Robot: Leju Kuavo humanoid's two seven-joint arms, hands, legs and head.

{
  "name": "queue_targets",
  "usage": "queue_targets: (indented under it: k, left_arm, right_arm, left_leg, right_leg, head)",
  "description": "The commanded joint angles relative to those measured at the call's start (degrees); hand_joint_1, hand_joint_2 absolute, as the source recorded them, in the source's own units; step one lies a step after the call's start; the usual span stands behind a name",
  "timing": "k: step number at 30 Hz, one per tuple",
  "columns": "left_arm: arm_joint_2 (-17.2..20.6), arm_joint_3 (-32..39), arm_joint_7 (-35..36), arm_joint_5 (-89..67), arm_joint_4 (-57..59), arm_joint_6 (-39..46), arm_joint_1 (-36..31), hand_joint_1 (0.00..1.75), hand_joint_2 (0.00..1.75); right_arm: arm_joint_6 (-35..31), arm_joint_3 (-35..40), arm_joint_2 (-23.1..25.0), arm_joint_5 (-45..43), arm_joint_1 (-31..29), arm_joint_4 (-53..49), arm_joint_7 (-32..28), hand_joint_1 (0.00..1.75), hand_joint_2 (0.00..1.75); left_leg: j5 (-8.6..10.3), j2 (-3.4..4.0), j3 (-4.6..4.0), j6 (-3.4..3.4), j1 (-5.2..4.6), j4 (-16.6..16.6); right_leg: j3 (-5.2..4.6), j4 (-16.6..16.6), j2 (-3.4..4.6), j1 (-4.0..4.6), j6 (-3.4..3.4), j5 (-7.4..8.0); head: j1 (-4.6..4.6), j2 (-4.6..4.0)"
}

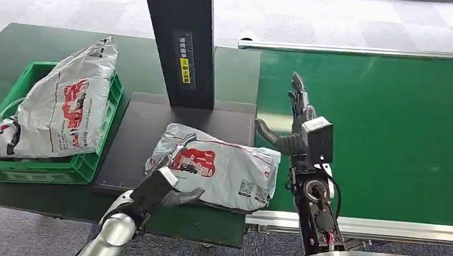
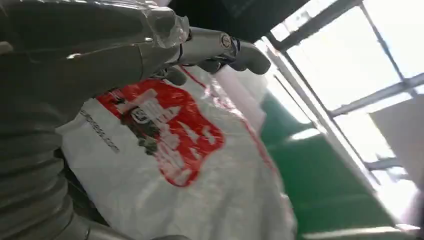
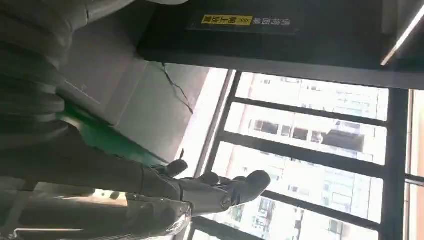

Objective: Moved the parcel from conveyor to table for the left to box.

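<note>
A: So, where does it stand? Take the big things first.

B: The conveyor (image 1: 395, 129) carries nothing on its green belt now. The table (image 1: 10, 50) to its left holds a dark mat (image 1: 145, 121), and the parcel (image 1: 227, 168) lies on that mat, its far end reaching out over the conveyor's edge. So I judge the move across to be done.

A: And the boxing?

B: Not yet done for this one. The green crate (image 1: 37, 171) sits at the table's left end with another bag (image 1: 67, 109) already in it (a white mailer with a red print, like the parcel itself).

A: The hands?

B: The left hand (image 1: 167, 184) is on the parcel's near-left corner; in the left wrist view its fingers (image 2: 220, 47) arch over the plastic. Whether it grips or merely rests on it, I cannot tell. The right hand (image 1: 295, 118) stands over the belt beside the parcel's far end, fingers spread, holding nothing.

A: What remains, then?

B: In my judgement, lifting the parcel into the crate.
</note>
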Motion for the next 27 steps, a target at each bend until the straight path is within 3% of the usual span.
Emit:
queue_targets:
  k: [1, 9, 10, 11, 27]
  left_arm:
    - [0.0, -4.7, 5.4, -11.5, 18.2, 6.7, -8.2, 0.0, 1.75]
    - [-3.8, -2.9, 2.8, -13.0, 25.9, 7.9, -12.7, 0.0, 1.75]
    - [-4.4, -3.3, 2.6, -13.4, 27.2, 8.2, -13.4, 0.12, 1.75]
    - [-4.8, -3.4, 2.7, -13.5, 27.5, 8.5, -13.6, 0.12, 1.75]
    - [-4.7, -3.4, 2.7, -13.5, 27.7, 8.6, -13.7, 0.12, 1.75]
  right_arm:
    - [-0.4, -1.2, -0.2, 1.4, -2.9, 3.1, 2.8, 0.0, 1.75]
    - [-0.3, -1.4, -1.6, 3.1, -1.4, 1.7, 2.9, 0.0, 1.75]
    - [-0.4, -1.8, -2.0, 3.2, -0.5, 0.9, 2.9, 0.0, 1.75]
    - [-0.4, -2.0, -2.4, 3.2, -0.1, 0.6, 2.8, 0.0, 1.75]
    - [-0.4, -2.0, -2.2, 3.2, -0.1, 0.6, 2.9, 0.0, 1.75]
  left_leg:
    - [0.03, -0.18, 0.14, 0.03, -0.02, -0.1]
    - [0.02, -0.2, 0.06, 0.03, -0.02, 0.0]
    - [0.02, -0.26, 0.13, 0.06, -0.01, -0.1]
    - [0.02, -0.29, 0.08, 0.04, 0.0, 0.0]
    - [0.0, -0.11, 0.07, 0.04, -0.01, 0.0]
  right_leg:
    - [0.17, -0.1, -0.15, -0.02, -0.01, -0.03]
    - [0.13, 0.0, -0.13, -0.01, 0.02, -0.04]
    - [0.24, -0.1, -0.18, 0.0, 0.03, -0.04]
    - [0.2, -0.1, -0.22, 0.0, 0.02, -0.05]
    - [0.11, 0.0, -0.06, -0.01, 0.02, -0.02]
  head:
    - [0.0, 0.0]
    - [0.02, 0.0]
    - [0.0, 0.0]
    - [0.0, 0.0]
    - [0.0, 0.0]
